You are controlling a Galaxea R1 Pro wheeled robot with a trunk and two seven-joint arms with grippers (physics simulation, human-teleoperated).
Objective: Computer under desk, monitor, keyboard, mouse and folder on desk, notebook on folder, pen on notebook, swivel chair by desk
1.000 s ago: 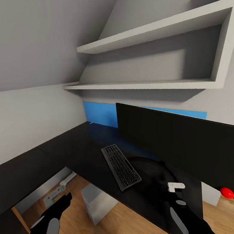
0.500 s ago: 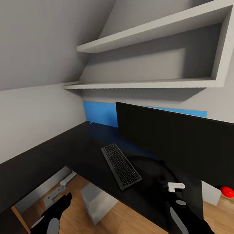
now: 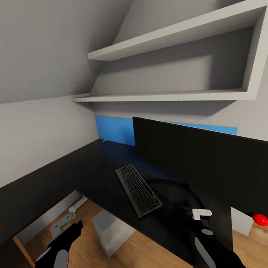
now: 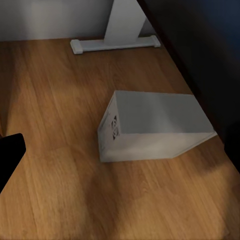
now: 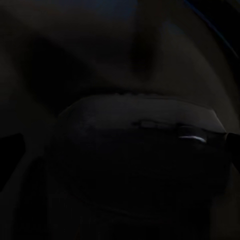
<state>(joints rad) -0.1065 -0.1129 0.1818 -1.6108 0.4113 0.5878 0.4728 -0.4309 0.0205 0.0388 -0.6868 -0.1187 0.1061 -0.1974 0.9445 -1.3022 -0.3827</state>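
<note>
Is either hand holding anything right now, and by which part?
Left hand holds nothing, hanging over the floor near the computer. Right hand, over the desk: too dark to tell.

The monitor [image 3: 207, 168] hides its own stem.

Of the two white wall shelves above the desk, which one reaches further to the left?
The lower shelf. Its left end runs out to where the sloped ceiling meets the wall, above the desk's corner, while the upper shelf stops short of it.

Black desk [image 3: 84, 167]: keyboard [image 3: 138, 189], monitor [image 3: 206, 164] on top. Wood floor [image 4: 55, 100]: white computer [image 4: 152, 125] under desk edge.
</note>
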